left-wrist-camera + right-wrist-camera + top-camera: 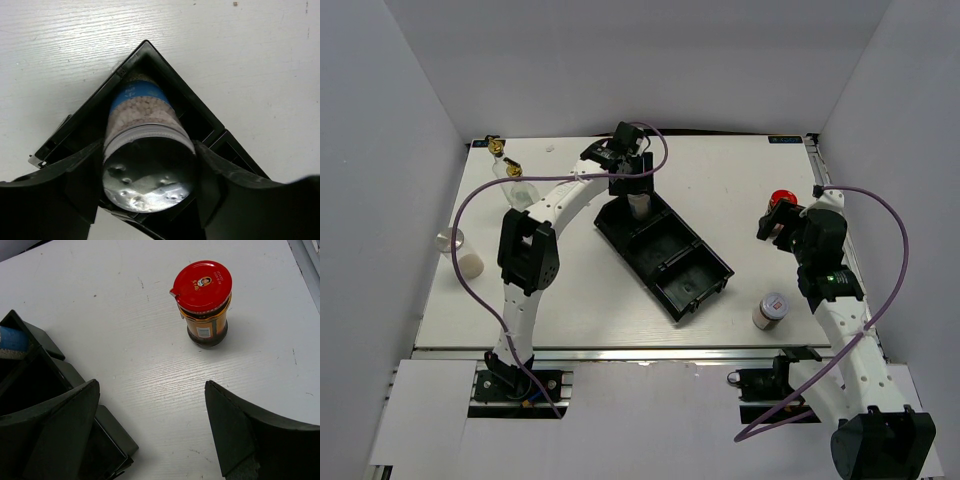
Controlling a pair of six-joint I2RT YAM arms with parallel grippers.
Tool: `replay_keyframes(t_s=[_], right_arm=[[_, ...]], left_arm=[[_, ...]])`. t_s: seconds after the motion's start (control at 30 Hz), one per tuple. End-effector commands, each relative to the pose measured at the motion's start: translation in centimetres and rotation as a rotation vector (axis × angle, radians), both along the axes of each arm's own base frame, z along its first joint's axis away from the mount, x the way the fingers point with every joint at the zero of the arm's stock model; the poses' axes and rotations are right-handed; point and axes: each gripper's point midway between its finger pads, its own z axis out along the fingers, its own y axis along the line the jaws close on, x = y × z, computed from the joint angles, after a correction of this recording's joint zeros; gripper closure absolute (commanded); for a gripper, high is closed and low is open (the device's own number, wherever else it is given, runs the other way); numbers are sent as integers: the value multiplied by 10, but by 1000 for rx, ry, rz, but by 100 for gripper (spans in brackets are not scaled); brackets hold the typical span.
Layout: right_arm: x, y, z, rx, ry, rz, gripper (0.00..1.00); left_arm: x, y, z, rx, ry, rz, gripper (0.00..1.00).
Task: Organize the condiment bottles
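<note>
One shaker between left hand's open fingers, inside tray end compartment.

**Black tray, red cap and gold spouts on white**

The table is white with faint wood-grain streaks. The long tray is black all over. The shaker in its far end has a dimpled silver cap, a blue band and pale beige granules. On the right, the jar has a glossy red cap with a small printed face, dark brown contents and a yellow-orange label. Nearer, the small jar has a white-and-red lid. At far left, the clear bottles have gold spouts.
</note>
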Motion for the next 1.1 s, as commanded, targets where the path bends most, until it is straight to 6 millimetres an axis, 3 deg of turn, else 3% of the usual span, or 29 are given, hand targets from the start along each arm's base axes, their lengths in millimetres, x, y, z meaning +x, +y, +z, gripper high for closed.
replay_keyframes(t_s=[0.0,0.03,0.07,0.23,0.33,0.4,0.43,0.47,0.5,0.53,0.57,0.63,0.67,0.7,0.73,0.77,0.8,0.87,0.9,0.93,0.97,1.0,1.07], right_arm=[[4,-3,8,-1,-23,-15,11],[4,-2,8,1,-21,-14,11],[4,-3,7,-1,-18,-15,11],[3,-2,8,0,-16,-12,11],[3,-1,10,1,-19,-8,10],[3,0,12,5,-25,-4,11],[2,0,11,7,-25,0,11],[2,1,13,8,-31,3,11],[1,1,13,9,-31,5,10],[1,2,14,9,-36,8,11],[1,2,14,10,-37,11,10],[0,4,15,13,-40,20,11],[0,4,16,13,-43,20,11],[0,4,16,16,-44,21,11],[0,4,16,17,-47,24,11],[0,5,17,18,-49,26,10],[0,5,15,16,-46,27,11],[0,5,16,16,-47,29,11],[0,5,16,17,-47,25,11],[0,5,15,17,-44,24,11],[0,4,14,16,-43,22,11],[1,5,14,18,-41,23,11],[1,5,15,20,-41,24,11]], left_arm=[[10,-9,37,-57,-87,-26,23],[10,-9,41,-59,-95,-28,16],[9,-8,43,-58,-97,-28,2],[6,-2,57,-48,-120,-18,2],[-1,4,73,-55,-138,-17,2],[-7,12,96,-62,-179,-1,2],[-12,16,98,-57,-181,7,2],[-19,22,118,-72,-216,15,2],[-23,27,125,-71,-231,25,2],[-29,32,122,-64,-225,30,2],[-39,39,144,-84,-264,41,2],[-49,52,153,-76,-286,73,2],[-59,60,142,-62,-263,94,2],[-73,71,158,-84,-294,113,2],[-81,77,159,-91,-303,130,2],[-95,85,131,-78,-247,153,2],[-111,96,145,-113,-282,175,2],[-128,120,135,-97,-285,279,2],[-143,135,110,-56,-245,317,2],[-158,158,117,-39,-285,384,2],[-167,169,111,-42,-280,444,2],[-178,184,93,-1,-262,493,2],[-202,214,90,18,-277,617,2]])
